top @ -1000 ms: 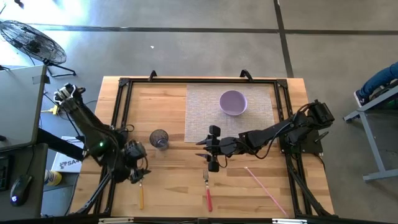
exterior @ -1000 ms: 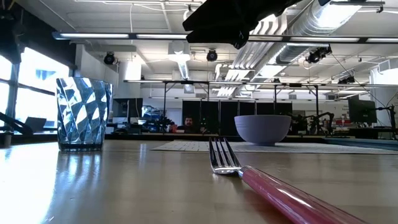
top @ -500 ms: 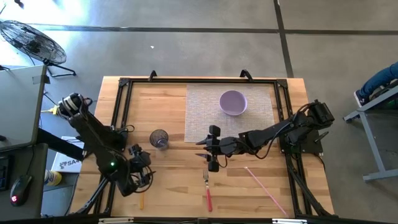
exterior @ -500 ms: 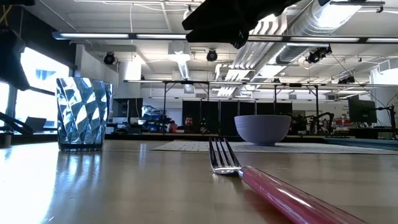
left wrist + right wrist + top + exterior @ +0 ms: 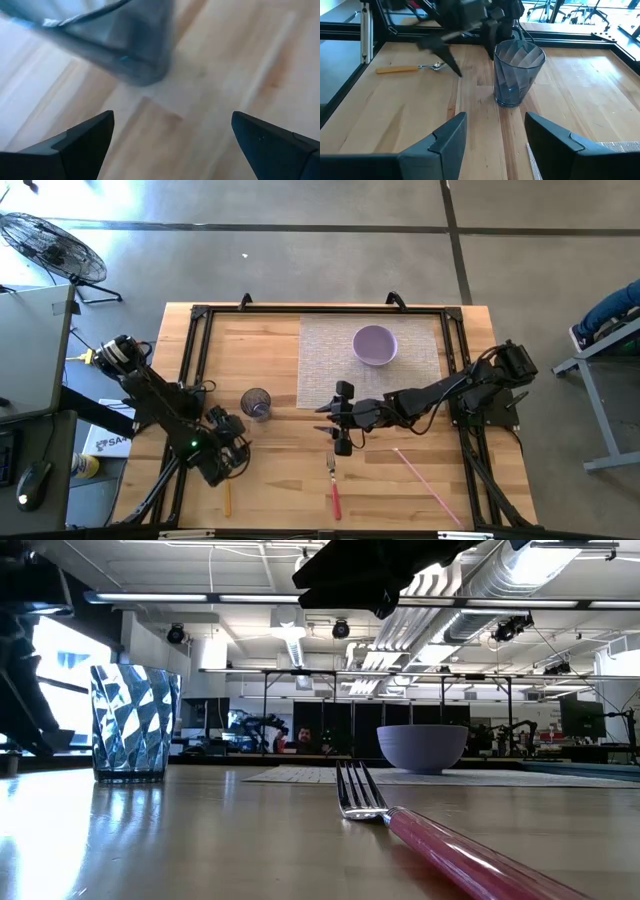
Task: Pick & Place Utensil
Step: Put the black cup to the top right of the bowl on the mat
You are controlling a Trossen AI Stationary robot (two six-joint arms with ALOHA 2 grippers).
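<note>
A fork (image 5: pixel 334 485) with a pink-red handle lies flat on the wooden table near its front edge; it also shows in the low view (image 5: pixel 420 830). An orange-handled spoon (image 5: pixel 227 500) lies flat to its left and shows in the right wrist view (image 5: pixel 407 69). My right gripper (image 5: pixel 340 432) is open and empty, hovering just beyond the fork's tines; its fingers (image 5: pixel 450 137) point toward the glass. My left gripper (image 5: pixel 237 452) is open and empty, above the table between the spoon and a clear blue glass (image 5: pixel 256 402), which fills the top of the left wrist view (image 5: pixel 120 45).
A purple bowl (image 5: pixel 375 344) stands on a woven placemat (image 5: pixel 325 350) at the far middle. A thin pink stick (image 5: pixel 425 480) lies at the front right. A black frame (image 5: pixel 195 360) runs around the table's edges. Bare wood lies between the glass and the fork.
My left arm has swung, and its gripper has gone a little toward the table's right edge and the glass, away from the spoon, which stays flat on the table.
</note>
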